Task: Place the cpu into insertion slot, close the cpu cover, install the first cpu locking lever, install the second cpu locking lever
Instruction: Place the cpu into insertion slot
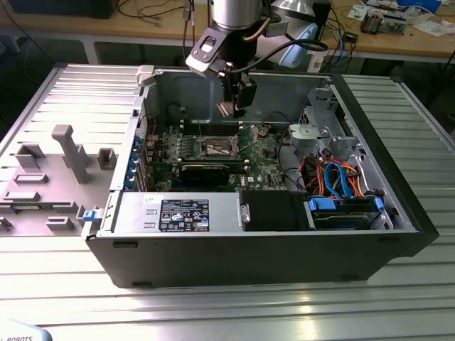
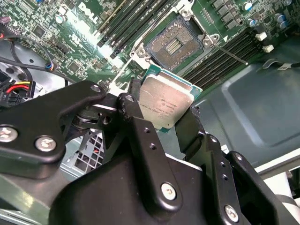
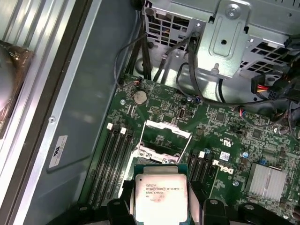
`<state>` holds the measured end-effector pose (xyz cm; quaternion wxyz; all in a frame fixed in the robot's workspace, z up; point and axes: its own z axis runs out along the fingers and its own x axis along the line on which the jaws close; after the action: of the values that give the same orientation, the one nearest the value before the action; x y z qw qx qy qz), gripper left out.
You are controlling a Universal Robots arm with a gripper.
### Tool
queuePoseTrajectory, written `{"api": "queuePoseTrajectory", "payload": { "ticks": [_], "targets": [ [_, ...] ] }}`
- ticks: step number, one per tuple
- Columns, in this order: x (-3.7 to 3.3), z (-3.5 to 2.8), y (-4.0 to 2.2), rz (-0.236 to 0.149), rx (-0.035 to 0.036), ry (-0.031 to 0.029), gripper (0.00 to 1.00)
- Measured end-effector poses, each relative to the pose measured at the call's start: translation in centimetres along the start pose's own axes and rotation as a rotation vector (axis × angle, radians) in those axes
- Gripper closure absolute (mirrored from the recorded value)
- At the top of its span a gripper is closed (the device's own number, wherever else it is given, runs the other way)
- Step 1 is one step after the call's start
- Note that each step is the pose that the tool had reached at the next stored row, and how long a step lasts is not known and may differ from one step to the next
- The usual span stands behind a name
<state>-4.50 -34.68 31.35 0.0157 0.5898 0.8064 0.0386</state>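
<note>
The jaws of the gripper (image 2: 162,111) pinch the cpu (image 2: 165,99) by its edges, in the air above the open, empty insertion slot (image 2: 173,47), so seating it and every later step are not yet done.

A ribbed metal table (image 1: 284,312) stands before a cluttered wooden workbench (image 1: 419,46).

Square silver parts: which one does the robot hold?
The flat silver-grey square cpu, gripped by the black gripper; the silver-rimmed insertion slot sits empty in the green motherboard.
</note>
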Motion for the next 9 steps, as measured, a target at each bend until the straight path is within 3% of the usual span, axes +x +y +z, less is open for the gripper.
{"api": "queuePoseTrajectory", "payload": {
  "ticks": [9],
  "targets": [
    [0.01,0.04,0.00,0.000,-0.0001,0.0001,0.46]
  ]
}}
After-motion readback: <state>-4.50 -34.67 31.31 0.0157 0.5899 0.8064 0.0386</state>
